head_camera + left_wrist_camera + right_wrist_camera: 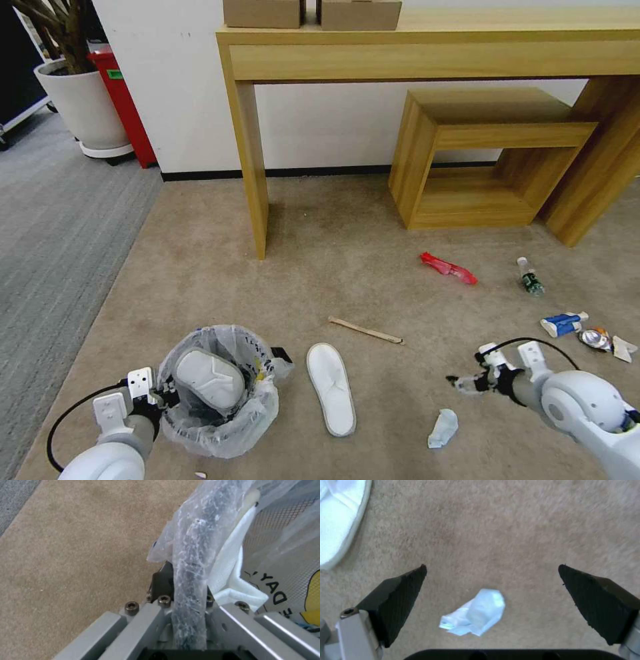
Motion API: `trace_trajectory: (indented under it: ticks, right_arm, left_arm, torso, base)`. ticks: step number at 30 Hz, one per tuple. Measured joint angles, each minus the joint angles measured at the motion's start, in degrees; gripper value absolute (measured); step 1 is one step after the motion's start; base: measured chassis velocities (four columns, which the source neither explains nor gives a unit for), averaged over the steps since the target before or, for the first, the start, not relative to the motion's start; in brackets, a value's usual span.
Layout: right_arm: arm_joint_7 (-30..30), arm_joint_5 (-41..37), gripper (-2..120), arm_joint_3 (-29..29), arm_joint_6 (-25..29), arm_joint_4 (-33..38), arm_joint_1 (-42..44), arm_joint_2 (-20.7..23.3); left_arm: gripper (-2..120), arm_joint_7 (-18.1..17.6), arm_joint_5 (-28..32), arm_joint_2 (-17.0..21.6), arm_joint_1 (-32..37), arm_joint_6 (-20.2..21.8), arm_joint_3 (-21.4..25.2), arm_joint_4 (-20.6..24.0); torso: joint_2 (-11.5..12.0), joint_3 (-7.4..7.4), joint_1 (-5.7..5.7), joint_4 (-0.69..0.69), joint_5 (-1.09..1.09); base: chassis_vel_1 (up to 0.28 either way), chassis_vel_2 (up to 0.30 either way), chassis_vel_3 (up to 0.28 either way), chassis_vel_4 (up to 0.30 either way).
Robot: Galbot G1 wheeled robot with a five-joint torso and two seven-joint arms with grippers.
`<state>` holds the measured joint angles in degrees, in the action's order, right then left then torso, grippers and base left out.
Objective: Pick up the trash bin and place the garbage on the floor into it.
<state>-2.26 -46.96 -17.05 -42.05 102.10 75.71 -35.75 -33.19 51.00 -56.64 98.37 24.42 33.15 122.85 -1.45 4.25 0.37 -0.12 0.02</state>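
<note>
A: Start at the left. What's the left gripper [155, 395] doing?
B: It's low over the tan carpet [200, 267], its fingers clenched on the bag-covered rim of the trash bin [220, 393]. In the left wrist view the rim [193, 562] runs straight down between them.
A: And what's in the bin?
B: One white slipper [208, 379] lies inside, on top, with the crinkled clear bag bunched around it.
A: Next along?
B: Just to the right of the bin, a second white slipper [331, 388] lies flat on the carpet. A wooden stick [365, 331] lies beyond it, apart from it.
A: Then the right arm?
B: The right gripper [467, 384] hangs above the carpet with its fingers spread wide and nothing between them. The right wrist view shows a crumpled tissue [475, 613] on the carpet below the gap, not touched by either finger.
A: Farther out?
B: A red wrapper [448, 267] and a small bottle [531, 277] lie near the low wooden shelf [487, 157]. At the right edge sit a blue-white packet [563, 323] and a crushed can [595, 338], close together. A long wooden table [427, 47] stands against the wall.
</note>
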Motion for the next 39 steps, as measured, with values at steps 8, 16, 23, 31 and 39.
trace_trajectory:
  ticks: [8,16,23,31,39]
  right_arm:
    - [10.3,-2.8,100,2.7,-0.1,-2.4,-1.1,-3.8]
    - [14.9,-3.1,100,0.2,-0.2,-0.2,4.6,-5.2]
    - [16.4,-2.6,100,-1.2,-0.2,-0.5,6.6,-4.7]
    - [16.2,-1.2,100,-0.1,-0.2,-2.5,6.1,-7.4]
    - [16.3,0.7,100,2.1,-0.2,-5.6,4.9,-10.4]
  left_arm:
    - [0,-0.1,-1.0,-1.1,0.4,-0.2,-0.3,-0.6]
    - [0,-0.3,-1.2,-0.7,0.6,-0.2,-0.5,-0.8]
    - [0,-0.4,-2.3,-1.3,0.3,-0.2,-1.8,-1.2]
    - [0,-0.4,-2.7,-1.7,0.3,-0.2,-2.4,-1.5]
    - [0,-0.4,-2.5,-1.6,0.5,-0.1,-2.6,-1.6]
  torso:
    - [0.0,0.0,0.0,0.0,0.0]
    - [0.0,-0.01,0.0,-0.01,0.0]
    - [0.0,0.0,-0.01,0.0,-0.01]
    - [0.0,0.0,-0.01,0.0,0.0]
    - [0.0,0.0,-0.01,0.0,-0.01]
  base:
    - [0.0,0.0,0.0,0.0]
    - [0.0,0.0,0.0,0.0]
    - [0.0,0.0,0.0,0.0]
    - [0.0,0.0,0.0,0.0]
    - [0.0,0.0,0.0,0.0]
